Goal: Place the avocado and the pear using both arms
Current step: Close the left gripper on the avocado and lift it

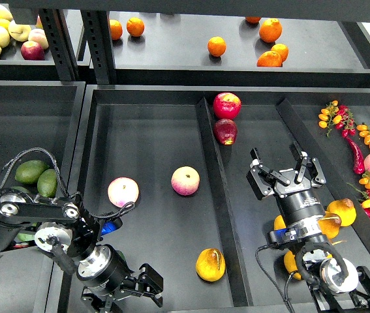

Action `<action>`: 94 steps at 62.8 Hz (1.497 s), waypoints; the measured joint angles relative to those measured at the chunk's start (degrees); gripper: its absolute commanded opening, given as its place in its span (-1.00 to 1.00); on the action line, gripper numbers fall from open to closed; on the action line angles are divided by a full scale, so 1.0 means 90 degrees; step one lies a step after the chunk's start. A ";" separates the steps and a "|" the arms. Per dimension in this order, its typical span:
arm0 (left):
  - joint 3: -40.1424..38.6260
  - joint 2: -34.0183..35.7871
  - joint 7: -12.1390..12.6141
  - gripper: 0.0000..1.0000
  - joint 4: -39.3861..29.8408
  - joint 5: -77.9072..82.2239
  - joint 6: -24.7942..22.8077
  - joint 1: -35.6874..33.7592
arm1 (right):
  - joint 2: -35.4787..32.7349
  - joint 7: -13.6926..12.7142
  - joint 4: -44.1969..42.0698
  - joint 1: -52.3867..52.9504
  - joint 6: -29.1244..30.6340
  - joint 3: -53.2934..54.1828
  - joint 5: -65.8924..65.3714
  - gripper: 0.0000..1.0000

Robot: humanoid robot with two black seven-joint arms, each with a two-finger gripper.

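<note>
**Both grippers empty, pear lying beside my left one**

My left gripper (pixel 136 287) sits low at the near edge of the wide middle tray (pixel 152 117), its dark fingers splayed apart with nothing between them. Just to its right and slightly farther from me lies the pear (pixel 210 264): plump, yellow-orange, with a reddish-brown blush down one side, resting on the tray floor close against the divider and not touching my fingers. Farther out from that gripper, two pink-cream round fruits (pixel 123 192) lie apart from each other on the same tray.

Just past the far side of my left arm, beyond the tray wall, I see two green avocados (pixel 31 171) side by side and touching, partly ringed by a black cable. Their skin is matte; the right one looks a shade darker, but I cannot tell which of the pair is the dark avocado of the task.

My right gripper (pixel 287 171) points away from me in the next compartment, fingers spread wide and holding nothing. Beyond it to the left, two red fruits (pixel 226 105) lie one behind the other by the divider. Yellow-orange fruits (pixel 341 211) crowd around its wrist, near me
</note>
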 measured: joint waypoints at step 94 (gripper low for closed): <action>0.0575 -0.0902 0.0001 0.98 0.1804 0.0586 0.0000 0.0036 | 0.0081 0.0011 0.0013 0.0000 0.0011 0.0010 0.0016 0.99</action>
